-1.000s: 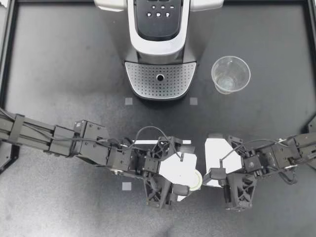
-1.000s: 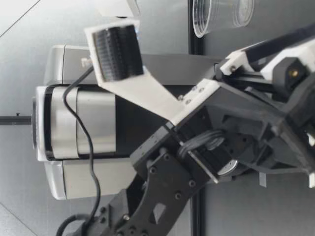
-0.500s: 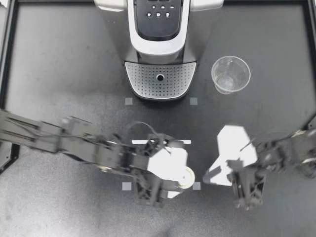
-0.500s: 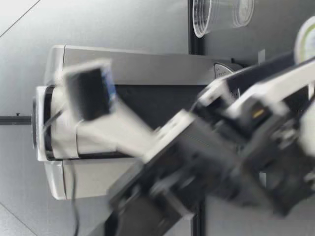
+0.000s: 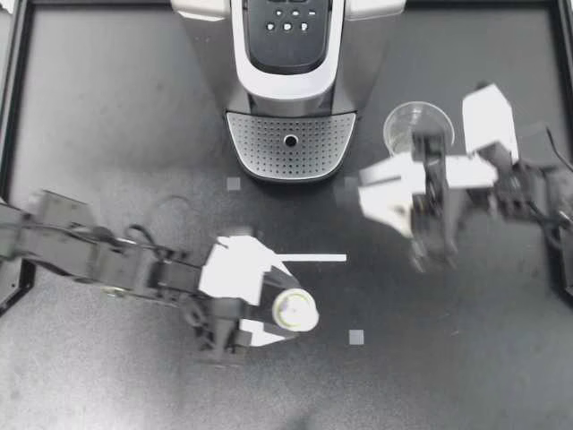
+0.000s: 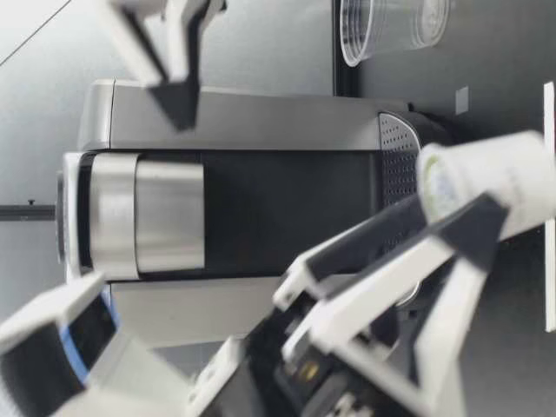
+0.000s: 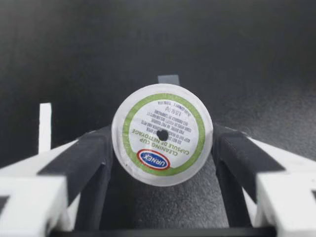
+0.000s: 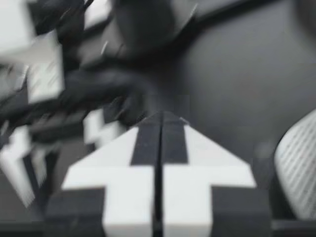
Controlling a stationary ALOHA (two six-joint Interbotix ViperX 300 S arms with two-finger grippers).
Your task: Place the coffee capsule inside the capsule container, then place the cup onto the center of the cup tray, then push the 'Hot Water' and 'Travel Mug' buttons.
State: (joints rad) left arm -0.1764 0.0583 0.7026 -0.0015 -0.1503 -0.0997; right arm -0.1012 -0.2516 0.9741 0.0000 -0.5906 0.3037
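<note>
capsule (image 5: pixel 295 309) clamped in my left gripper (image 5: pixel 288 316), cup (image 5: pixel 418 134) standing beside the coffee machine (image 5: pixel 288 90)
my left gripper pinches the capsule from both sides, lid toward its wrist camera, well apart from the cup tray (image 5: pixel 291 143). my right gripper (image 5: pixel 365 190), fingers pressed together on nothing, hangs near the cup, which i see upright on the table.

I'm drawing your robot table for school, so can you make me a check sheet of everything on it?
Surface: black table with small tape marks.
Job's things: coffee capsule in my left gripper; clear cup standing on the table beside the coffee machine; cup tray bare.
Clutter: nothing seen.
Grippers: left gripper shut on the capsule; right gripper shut, empty, near the cup.
Cables: black cable looping over my left arm.
Surroundings: dark frame round the table.
</note>
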